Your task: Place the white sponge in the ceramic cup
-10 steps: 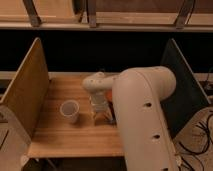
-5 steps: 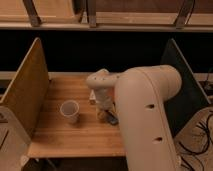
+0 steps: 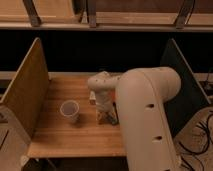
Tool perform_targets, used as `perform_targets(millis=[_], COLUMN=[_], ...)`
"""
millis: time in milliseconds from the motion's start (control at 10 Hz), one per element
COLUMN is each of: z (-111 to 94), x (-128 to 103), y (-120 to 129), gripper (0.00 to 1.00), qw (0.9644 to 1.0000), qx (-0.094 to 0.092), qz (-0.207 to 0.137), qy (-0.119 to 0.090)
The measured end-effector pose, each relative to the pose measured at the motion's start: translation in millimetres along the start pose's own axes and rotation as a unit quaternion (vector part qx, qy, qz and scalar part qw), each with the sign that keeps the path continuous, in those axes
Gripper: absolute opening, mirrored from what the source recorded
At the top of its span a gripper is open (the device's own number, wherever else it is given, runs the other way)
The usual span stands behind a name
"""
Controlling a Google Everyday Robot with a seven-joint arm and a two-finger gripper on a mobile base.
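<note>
The ceramic cup [image 3: 70,110] is a small pale round cup standing upright on the wooden table [image 3: 55,137], left of centre. My gripper [image 3: 103,116] points down at the tabletop about a cup's width to the right of the cup, at the end of the pale wrist [image 3: 101,85]. A small pale block just left of and behind the gripper looks like the white sponge [image 3: 102,120], low against the table. Whether it is held or just lies there I cannot make out. My bulky arm [image 3: 147,115] fills the right foreground and hides the table behind it.
A wooden side panel [image 3: 27,87] walls the table's left edge and a dark panel [image 3: 182,82] walls the right. Behind the table runs a dark gap under a shelf rail [image 3: 105,22]. Cables [image 3: 197,145] lie on the floor at the right.
The gripper has shifted a little to the right and nearer the front edge, staying low over the table. The cup has not moved.
</note>
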Motion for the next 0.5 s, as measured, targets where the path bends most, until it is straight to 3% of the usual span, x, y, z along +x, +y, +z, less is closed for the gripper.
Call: perform_targets(millis=[200,500], z=[4.5,6.0], x=[0.8,0.5], y=[1.1,-0.2], gripper=[0.59,0.3], qw=[1.0,1.0], qx=[-0.003,-0.002], qz=[-0.001,-0.007], qy=[0.005,0.005])
